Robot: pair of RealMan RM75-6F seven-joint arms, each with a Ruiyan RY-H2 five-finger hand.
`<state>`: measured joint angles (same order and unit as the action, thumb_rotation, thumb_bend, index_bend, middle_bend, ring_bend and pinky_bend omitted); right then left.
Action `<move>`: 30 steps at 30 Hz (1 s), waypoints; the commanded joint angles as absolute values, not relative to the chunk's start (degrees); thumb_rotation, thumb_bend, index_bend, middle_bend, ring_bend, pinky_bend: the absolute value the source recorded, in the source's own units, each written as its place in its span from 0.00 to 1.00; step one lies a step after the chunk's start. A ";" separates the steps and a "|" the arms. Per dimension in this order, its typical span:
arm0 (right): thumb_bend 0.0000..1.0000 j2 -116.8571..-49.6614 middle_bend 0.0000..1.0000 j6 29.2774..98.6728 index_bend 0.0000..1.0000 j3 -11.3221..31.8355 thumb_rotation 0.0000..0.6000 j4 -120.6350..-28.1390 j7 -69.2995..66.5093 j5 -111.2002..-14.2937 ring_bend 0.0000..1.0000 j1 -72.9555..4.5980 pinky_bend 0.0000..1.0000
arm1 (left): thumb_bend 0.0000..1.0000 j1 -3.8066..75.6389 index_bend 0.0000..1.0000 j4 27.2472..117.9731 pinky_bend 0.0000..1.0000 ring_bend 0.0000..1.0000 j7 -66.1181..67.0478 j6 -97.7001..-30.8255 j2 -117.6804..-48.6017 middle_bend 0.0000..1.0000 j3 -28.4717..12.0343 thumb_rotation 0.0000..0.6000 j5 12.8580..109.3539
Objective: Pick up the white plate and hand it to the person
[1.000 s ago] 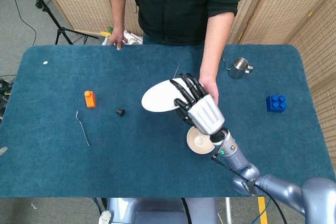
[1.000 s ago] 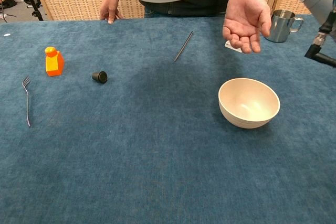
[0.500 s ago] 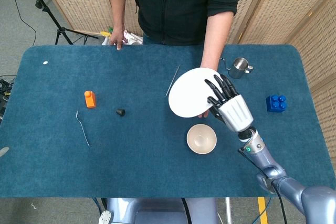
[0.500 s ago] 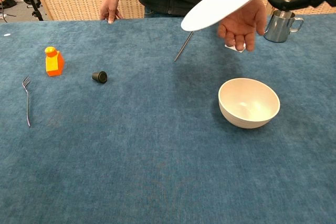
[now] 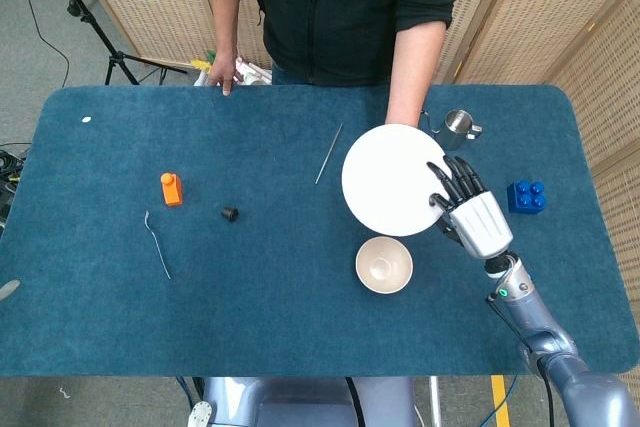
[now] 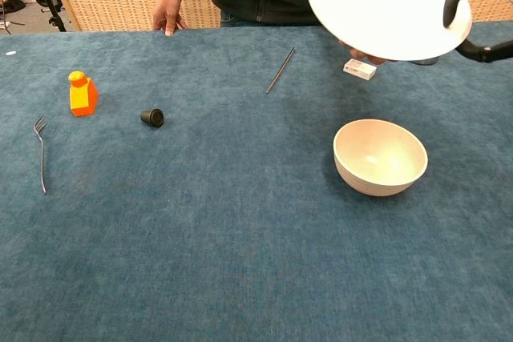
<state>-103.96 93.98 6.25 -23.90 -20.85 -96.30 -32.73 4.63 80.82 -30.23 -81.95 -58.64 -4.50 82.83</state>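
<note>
- The right hand's fingers grip the plate by its right rim; dark fingertips lap over that edge in the chest view. The left hand is not in view.
- The plate is held in the air above the table, over the far right part, tilted, just beyond the bowl.
- The person's forearm reaches down behind the plate; their palm is hidden under it, with only fingertips peeking below the rim in the chest view.
- To hand over well: keep the grip firm, level the plate and lower it onto the waiting palm.
- Let go only once the person clearly bears it.
- Stay clear of the cup and bowl.
</note>
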 commanded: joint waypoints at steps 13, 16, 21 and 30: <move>0.00 -96.55 0.00 99.35 0.00 6.09 1.00 -32.70 -25.53 -93.35 0.00 -26.79 0.01 | 0.00 4.50 0.00 80.82 0.00 0.00 -30.54 -82.34 -58.54 0.00 -4.33 1.00 83.24; 0.00 -93.09 0.00 100.24 0.00 5.92 1.00 -37.96 -25.39 -92.44 0.00 -24.19 0.00 | 0.00 4.44 0.00 80.75 0.00 0.00 -30.76 -82.45 -58.50 0.00 -4.34 1.00 83.26; 0.00 -83.62 0.00 101.28 0.00 4.44 1.00 -54.97 -23.10 -89.28 0.00 -16.20 0.00 | 0.00 4.07 0.00 80.57 0.00 0.00 -30.02 -83.21 -58.74 0.00 -4.55 1.00 82.90; 0.00 -73.61 0.00 99.01 0.00 1.51 1.00 -75.68 -16.60 -89.06 0.00 -11.27 0.00 | 0.00 3.61 0.00 80.65 0.00 0.00 -23.43 -84.58 -60.91 0.00 -6.69 1.00 78.83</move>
